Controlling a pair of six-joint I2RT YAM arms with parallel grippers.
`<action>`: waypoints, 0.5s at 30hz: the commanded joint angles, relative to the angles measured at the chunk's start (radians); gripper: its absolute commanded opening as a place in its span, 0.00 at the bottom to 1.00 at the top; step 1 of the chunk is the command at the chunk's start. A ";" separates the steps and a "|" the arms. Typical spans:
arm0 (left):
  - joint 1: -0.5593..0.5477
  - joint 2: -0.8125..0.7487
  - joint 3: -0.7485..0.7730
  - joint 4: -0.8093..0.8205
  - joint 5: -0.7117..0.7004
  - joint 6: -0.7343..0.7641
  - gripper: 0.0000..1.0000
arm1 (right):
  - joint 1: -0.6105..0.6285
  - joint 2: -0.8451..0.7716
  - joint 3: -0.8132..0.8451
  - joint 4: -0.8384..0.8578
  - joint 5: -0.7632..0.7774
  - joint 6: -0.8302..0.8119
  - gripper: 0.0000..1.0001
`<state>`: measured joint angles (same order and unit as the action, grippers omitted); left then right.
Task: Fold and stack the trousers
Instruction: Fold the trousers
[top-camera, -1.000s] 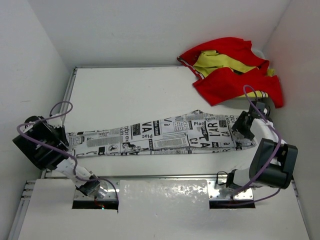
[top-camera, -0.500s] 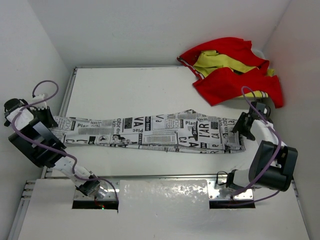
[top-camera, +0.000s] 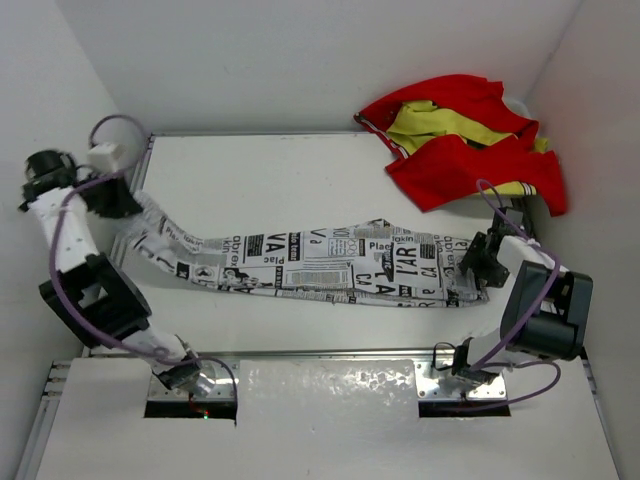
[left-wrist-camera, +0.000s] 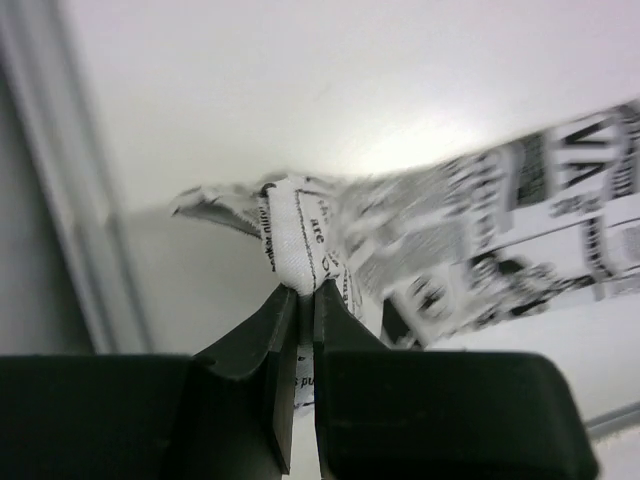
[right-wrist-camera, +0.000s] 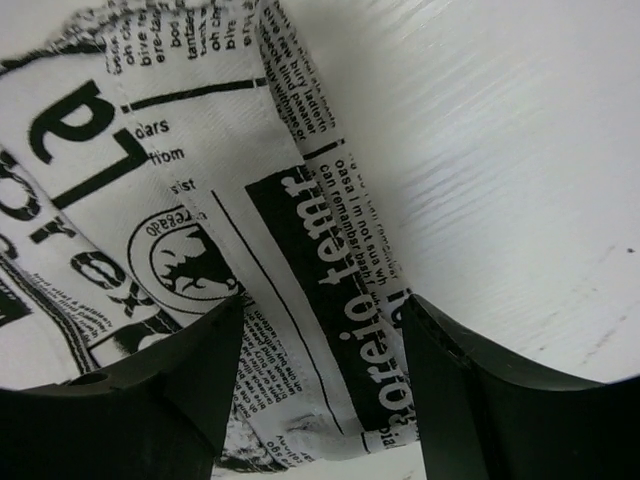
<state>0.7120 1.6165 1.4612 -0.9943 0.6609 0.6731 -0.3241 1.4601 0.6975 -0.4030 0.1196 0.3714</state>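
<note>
left end effector (left-wrist-camera: 306, 296) pinches trousers (top-camera: 320, 266), right end effector (right-wrist-camera: 320, 302) gapes astride them near red garment (top-camera: 455, 165).

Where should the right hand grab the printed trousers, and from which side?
Grip the wide end of the trousers, at the right, where the cloth lies flat on the table. Come straight down from above: the right hand is there, fingers open astride the cloth.

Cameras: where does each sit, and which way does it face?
Top external: overhead from the near side, looking down on the table; left gripper and right gripper both show.
Left wrist: behind the left gripper, facing along it to the trousers it pinches.
Right wrist: behind the open right gripper, facing down onto the print.
All share the trousers.
</note>
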 joint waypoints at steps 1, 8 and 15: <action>-0.250 -0.162 0.025 0.057 0.102 -0.158 0.00 | 0.023 0.006 0.013 0.024 -0.031 0.023 0.62; -0.740 -0.184 -0.025 0.346 0.025 -0.503 0.00 | 0.072 -0.066 0.014 0.004 -0.005 0.012 0.63; -0.989 -0.046 0.080 0.464 -0.018 -0.735 0.00 | 0.117 -0.136 -0.047 0.020 0.008 0.053 0.64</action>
<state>-0.2142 1.5162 1.4738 -0.6537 0.6659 0.0822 -0.2203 1.3552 0.6792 -0.3950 0.1158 0.3923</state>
